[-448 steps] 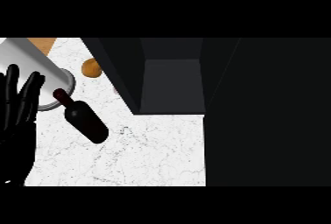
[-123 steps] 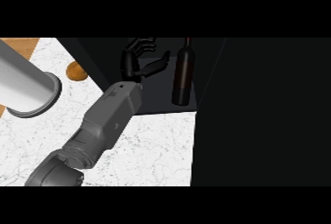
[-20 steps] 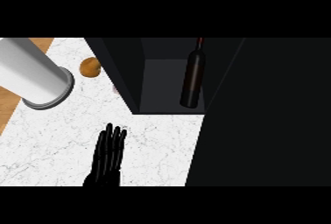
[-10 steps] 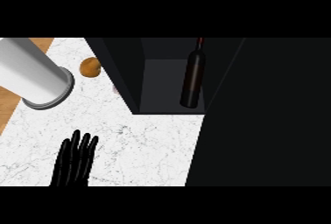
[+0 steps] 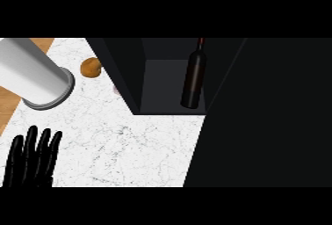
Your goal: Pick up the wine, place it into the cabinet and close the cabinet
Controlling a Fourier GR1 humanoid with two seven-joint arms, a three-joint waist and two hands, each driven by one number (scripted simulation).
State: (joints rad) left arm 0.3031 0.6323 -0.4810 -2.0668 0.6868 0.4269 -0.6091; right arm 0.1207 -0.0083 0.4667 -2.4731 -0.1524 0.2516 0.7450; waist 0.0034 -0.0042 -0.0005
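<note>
The left hand (image 5: 29,158) shows at about eight o'clock in the head view, its fingers (image 5: 43,147) straight and side by side, released and grasping nothing, tips toward twelve o'clock over the white marbled counter (image 5: 130,149). The wine (image 5: 193,79) is well apart from those fingers, up toward two o'clock of them, standing inside the open dark cabinet (image 5: 165,72) against its right-hand inner wall. The bottle's long axis runs nearly twelve to six: the neck points to twelve o'clock and the base sits at six, near the cabinet's front edge (the bottle is the only thing visible in that compartment). At ten o'clock a grey cylindrical container (image 5: 35,77) stands on the counter, and an orange-brown rounded thing (image 5: 91,67) lies just beside it, between it and the cabinet's left wall.
</note>
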